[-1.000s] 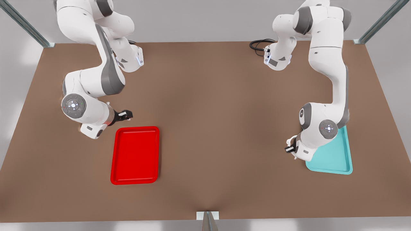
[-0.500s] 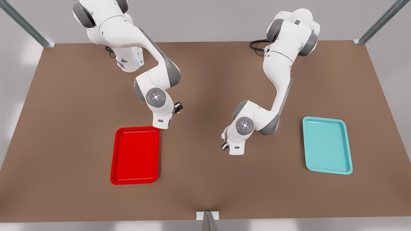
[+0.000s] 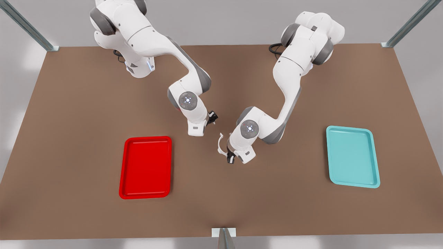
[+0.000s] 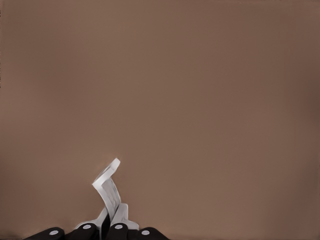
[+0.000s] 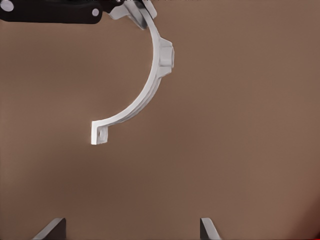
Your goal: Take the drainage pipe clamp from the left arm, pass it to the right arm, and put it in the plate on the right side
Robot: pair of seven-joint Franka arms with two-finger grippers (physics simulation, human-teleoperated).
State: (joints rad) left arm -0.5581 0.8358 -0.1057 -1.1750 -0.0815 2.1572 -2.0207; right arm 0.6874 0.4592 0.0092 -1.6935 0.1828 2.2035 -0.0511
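The left gripper (image 3: 229,159), just right of the front view's centre, pinches one end of the clamp (image 3: 220,144). The right gripper (image 3: 211,117), just beside it toward upper left, has its fingers (image 5: 55,227) spread wide. The red plate (image 3: 145,167) lies at lower left, the teal tray (image 3: 352,156) at right. No writing can be read.

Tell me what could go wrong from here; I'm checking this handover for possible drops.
1. The left hand pinches the clamp by one end only, so a nudge from the right hand could twist it loose.
2. The right hand is open and apart from the clamp; an early release would probably drop it on the table, short of the red plate.
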